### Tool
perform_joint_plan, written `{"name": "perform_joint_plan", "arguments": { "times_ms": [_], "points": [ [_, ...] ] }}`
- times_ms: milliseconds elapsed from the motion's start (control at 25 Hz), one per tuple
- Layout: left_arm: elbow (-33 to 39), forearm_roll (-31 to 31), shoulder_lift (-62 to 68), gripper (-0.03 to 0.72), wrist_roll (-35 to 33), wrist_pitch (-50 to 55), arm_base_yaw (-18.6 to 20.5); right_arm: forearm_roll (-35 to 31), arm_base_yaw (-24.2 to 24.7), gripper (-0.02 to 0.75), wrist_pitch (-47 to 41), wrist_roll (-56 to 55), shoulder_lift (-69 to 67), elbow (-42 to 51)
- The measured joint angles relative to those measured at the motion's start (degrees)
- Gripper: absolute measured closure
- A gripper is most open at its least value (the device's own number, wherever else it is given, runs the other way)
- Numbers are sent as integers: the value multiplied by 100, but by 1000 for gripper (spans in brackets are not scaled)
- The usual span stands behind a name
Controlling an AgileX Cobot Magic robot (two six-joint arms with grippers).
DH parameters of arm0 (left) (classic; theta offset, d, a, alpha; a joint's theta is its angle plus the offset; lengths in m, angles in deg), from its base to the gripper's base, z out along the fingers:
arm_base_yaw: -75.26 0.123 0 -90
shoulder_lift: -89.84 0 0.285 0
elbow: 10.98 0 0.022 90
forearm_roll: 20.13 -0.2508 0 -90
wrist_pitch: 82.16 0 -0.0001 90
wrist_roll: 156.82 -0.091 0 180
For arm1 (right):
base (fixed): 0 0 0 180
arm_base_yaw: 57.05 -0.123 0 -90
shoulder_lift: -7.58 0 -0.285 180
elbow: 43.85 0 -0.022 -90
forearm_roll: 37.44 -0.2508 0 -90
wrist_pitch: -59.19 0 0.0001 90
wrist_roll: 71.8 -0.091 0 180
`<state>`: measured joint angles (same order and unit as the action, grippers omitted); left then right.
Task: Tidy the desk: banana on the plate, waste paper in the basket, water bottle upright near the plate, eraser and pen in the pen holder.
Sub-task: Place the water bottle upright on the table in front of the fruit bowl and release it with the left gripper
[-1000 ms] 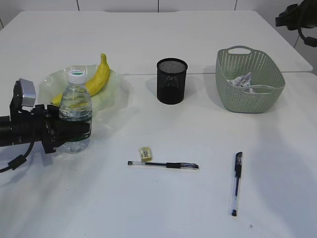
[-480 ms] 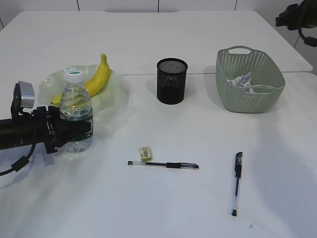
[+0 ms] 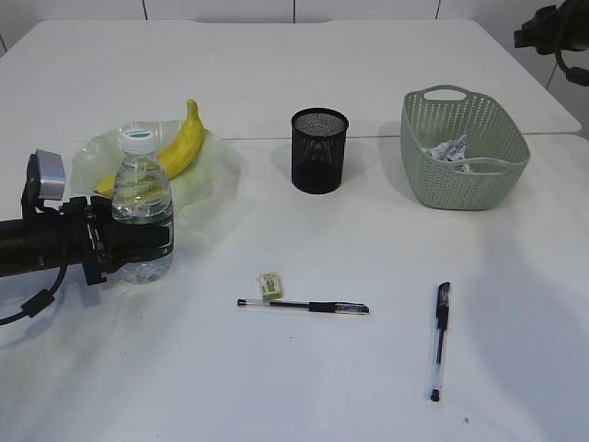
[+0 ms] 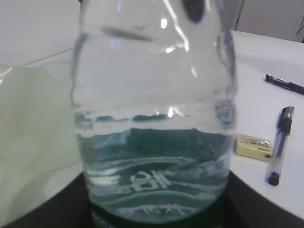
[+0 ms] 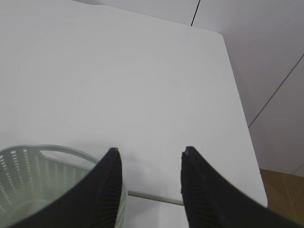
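Note:
The water bottle [image 3: 142, 207] stands upright just in front of the pale green plate [image 3: 87, 152], with its base at table level. My left gripper [image 3: 145, 243] is shut on the bottle's lower half, and the bottle [image 4: 152, 118] fills the left wrist view. The banana [image 3: 181, 143] lies on the plate. The waste paper [image 3: 451, 149] sits inside the green basket [image 3: 479, 189]. The eraser [image 3: 270, 284] and one pen [image 3: 304, 306] lie at front centre, with a second pen [image 3: 440, 341] to their right. The black mesh pen holder [image 3: 319, 150] stands mid-table. My right gripper [image 5: 149, 152] hangs open and empty above the basket's far rim [image 5: 28, 154].
The right arm [image 3: 552, 32] shows at the top right corner, beyond the basket. A seam between two tabletops runs across behind the pen holder. In the left wrist view the eraser [image 4: 254, 146] and a pen [image 4: 280, 142] lie right of the bottle.
The left gripper and the bottle it holds have shifted very slightly. The right gripper and everything else stay as they were.

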<state>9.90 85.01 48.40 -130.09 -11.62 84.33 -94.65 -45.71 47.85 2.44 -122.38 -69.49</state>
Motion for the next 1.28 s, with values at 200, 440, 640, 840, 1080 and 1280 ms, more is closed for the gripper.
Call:
{"name": "perform_joint_plan", "arguments": {
  "times_ms": [200, 440, 640, 840, 1080, 1280],
  "points": [
    [-261, -66, 40, 328, 0, -46, 0, 0, 0, 423, 0, 0, 0, 0],
    [-308, -71, 44, 328, -254, -70, 0, 0, 0, 422, 12, 0, 0, 0],
    [-320, -80, 96, 328, -589, -47, 0, 0, 0, 422, 12, 0, 0, 0],
    [-332, -47, 184, 328, -614, 62, 0, 0, 0, 422, 25, 0, 0, 0],
    [-340, -103, 184, 328, -635, 62, 0, 0, 0, 422, 25, 0, 0, 0],
    [-354, -273, 184, 328, -661, 87, 0, 0, 0, 423, 25, 0, 0, 0]
  ]
}}
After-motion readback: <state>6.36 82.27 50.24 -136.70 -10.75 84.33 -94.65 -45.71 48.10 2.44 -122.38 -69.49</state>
